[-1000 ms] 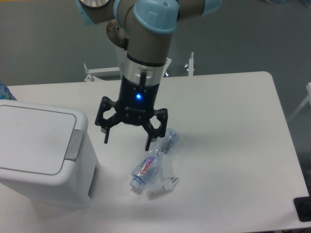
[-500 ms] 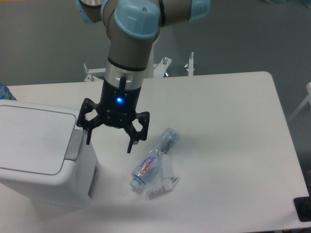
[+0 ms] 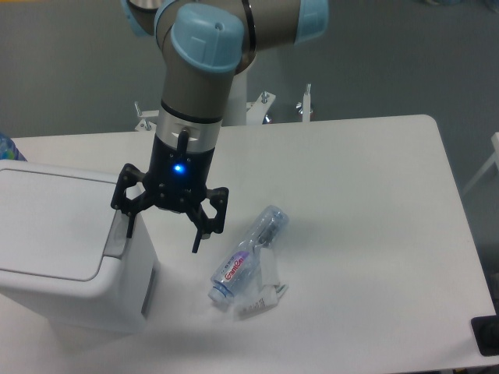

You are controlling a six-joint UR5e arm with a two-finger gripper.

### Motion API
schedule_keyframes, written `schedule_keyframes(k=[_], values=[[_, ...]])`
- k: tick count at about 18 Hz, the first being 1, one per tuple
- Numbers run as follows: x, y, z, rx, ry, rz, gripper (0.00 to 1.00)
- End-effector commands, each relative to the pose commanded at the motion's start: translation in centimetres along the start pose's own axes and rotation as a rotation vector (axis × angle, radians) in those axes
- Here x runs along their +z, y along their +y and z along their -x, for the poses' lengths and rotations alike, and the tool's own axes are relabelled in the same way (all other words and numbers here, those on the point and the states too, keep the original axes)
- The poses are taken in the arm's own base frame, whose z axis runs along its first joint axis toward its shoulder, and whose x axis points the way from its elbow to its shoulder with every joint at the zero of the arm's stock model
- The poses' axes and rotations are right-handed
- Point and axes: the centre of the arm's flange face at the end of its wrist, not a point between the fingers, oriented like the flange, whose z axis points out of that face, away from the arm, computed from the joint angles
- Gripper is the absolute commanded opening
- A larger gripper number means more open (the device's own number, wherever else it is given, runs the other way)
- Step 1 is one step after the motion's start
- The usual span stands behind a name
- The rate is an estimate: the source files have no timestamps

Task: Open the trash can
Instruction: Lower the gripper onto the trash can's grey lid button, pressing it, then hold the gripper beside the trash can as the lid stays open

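Claw (image 3: 163, 227) is hanging spread wide, gripping nothing, fingers pointing down, a blue light glowing on its black body. Its left-hand fingertip (image 3: 128, 227) in the picture is sitting at the right edge of the trash can (image 3: 70, 249), right by the grey latch (image 3: 118, 234); contact cannot be told. The other finger is hanging over bare counter (image 3: 366, 202).

Trash can is standing at the counter's left edge, near the front, white and boxy, flat lid (image 3: 51, 222) lying closed.

A crushed clear bottle (image 3: 249, 255) is lying on its side on the counter, just right of the claw and clear of it, red label showing, cap end pointing toward the front. A scrap of white packaging (image 3: 263, 300) is lying against it.
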Motion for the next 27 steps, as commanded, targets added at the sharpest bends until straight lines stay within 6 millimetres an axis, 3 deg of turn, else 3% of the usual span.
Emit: schedule_keyframes(k=[15,20,27], values=[[0.6,0.3,0.0,-0.004,0.002,0.010,1.00],[-0.7,-0.5,0.0,0.010,-0.008,-0.016,1.00],[-2.0,-0.2,4.9,0.049,-0.064,-0.028,1.00]])
